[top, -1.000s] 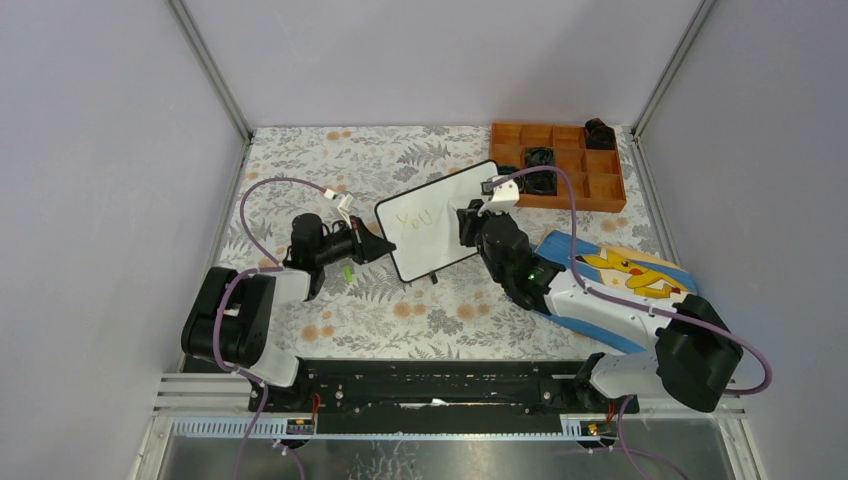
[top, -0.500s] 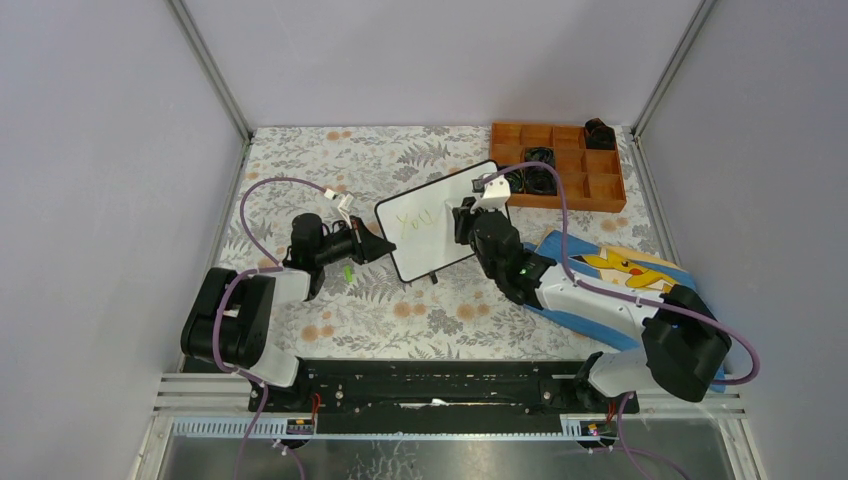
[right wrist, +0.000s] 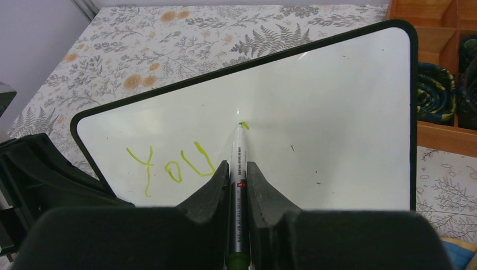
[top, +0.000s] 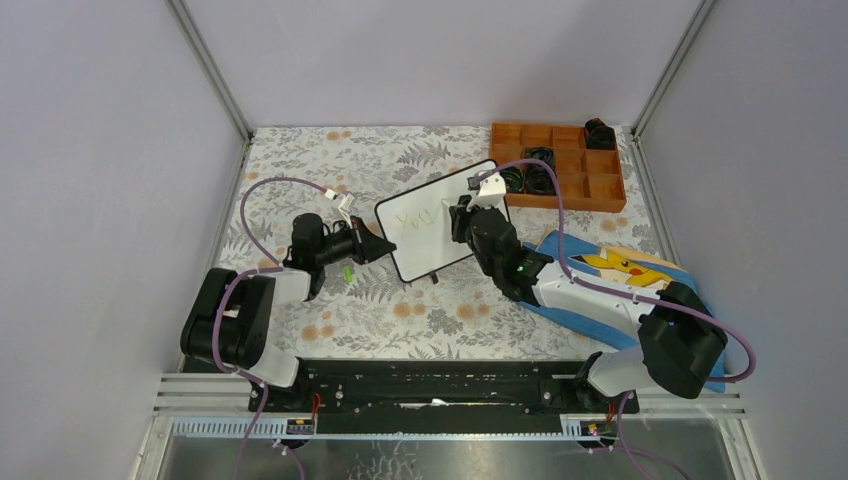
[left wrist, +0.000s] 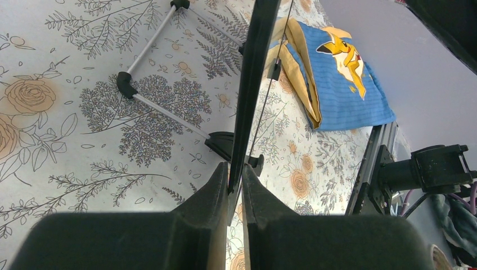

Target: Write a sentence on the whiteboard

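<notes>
The whiteboard (top: 437, 221) stands tilted on its feet mid-table, its face (right wrist: 315, 112) filling the right wrist view and its black edge (left wrist: 253, 84) running up the left wrist view. My left gripper (top: 380, 247) (left wrist: 235, 169) is shut on the board's left edge. A green "You" (right wrist: 171, 165) is the part of the sentence that shows. My right gripper (top: 462, 214) (right wrist: 238, 164) is shut on a silver marker (right wrist: 238, 185) with a green tip. The tip touches the board at a short fresh green stroke (right wrist: 244, 125), right of "You".
An orange compartment tray (top: 557, 165) with black coiled items stands at the back right. A blue Pikachu cloth (top: 630, 285) (left wrist: 337, 73) lies under the right arm. A small green cap (top: 347, 272) lies by the left gripper. The board's wire stand (left wrist: 152, 73) rests on the floral tablecloth.
The right arm has moved a little left across the board, carrying the marker to a spot just right of "You". The left gripper and board stay put.
</notes>
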Robot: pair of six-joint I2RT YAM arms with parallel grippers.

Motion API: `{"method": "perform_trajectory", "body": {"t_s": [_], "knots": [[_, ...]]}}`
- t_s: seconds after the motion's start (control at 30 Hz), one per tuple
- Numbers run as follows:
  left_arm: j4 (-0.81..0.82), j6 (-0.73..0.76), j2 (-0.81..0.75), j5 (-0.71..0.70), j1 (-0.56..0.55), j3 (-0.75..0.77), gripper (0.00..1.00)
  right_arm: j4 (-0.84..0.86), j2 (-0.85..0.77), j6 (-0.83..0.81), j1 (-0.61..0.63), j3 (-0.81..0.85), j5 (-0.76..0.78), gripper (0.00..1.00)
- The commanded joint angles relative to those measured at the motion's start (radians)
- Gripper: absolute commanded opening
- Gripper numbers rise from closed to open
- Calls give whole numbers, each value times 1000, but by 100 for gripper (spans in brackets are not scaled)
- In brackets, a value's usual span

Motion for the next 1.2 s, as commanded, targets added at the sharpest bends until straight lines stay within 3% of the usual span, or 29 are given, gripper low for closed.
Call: {"method": "perform_trajectory", "body": {"t_s": [0.0,0.53,0.93,1.17], "knots": [[-69,37,1,-55,0,7,0,-2,10,-6,-10,37,-56,0],[-82,47,-2,-62,-3,8,0,-76,-34,20,-9,-41,-76,0],[-100,61,-7,-69,-12,11,0,-120,-49,25,-13,-34,47,0],[-106,69,-13,-71,-15,11,0,-42,-129,26,-16,-74,92,0]]}}
